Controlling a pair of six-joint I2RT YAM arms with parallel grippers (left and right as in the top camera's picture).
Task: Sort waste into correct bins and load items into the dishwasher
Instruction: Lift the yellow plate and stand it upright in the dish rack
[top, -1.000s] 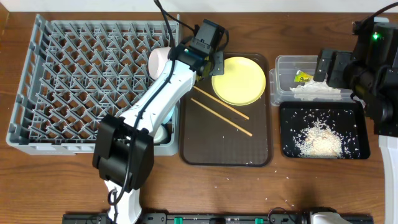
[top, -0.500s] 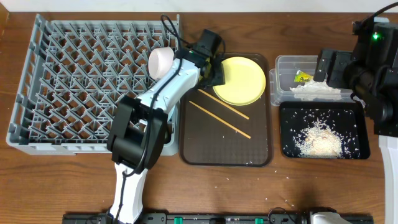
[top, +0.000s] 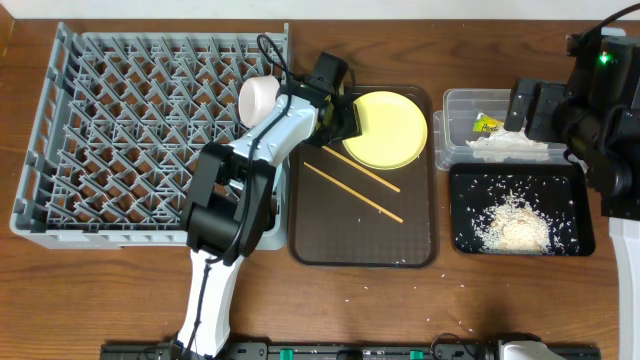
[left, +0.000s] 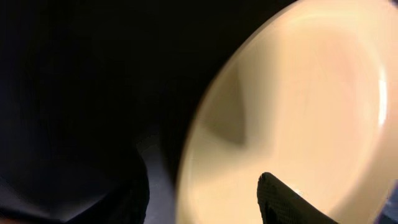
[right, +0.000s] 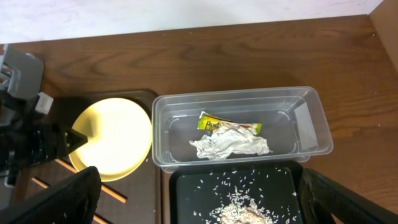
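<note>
The round yellow plate (top: 388, 128) lies at the back of the dark brown serving tray (top: 330, 245). My left gripper (top: 341, 117) is at the plate's left edge. In the left wrist view the plate (left: 311, 106) fills the right side, and its rim runs between the open fingers of the left gripper (left: 202, 202). Two chopsticks (top: 352, 180) lie on the tray in front of the plate. A small white cup (top: 258, 97) sits in the grey dish rack (top: 40, 130). My right gripper (right: 202, 202) hangs open above the clear tub.
The clear tub (top: 455, 108) at the right holds a yellow-green wrapper (right: 217, 122) and crumpled white paper (right: 230, 144). The black tray (top: 470, 225) in front of it holds a heap of rice (top: 515, 225). A few grains lie on the table near the front edge.
The left arm's lower link has swung upright beside the rack. Its gripper has dropped onto the plate's left edge and its jaws have widened. The right arm has not moved.
</note>
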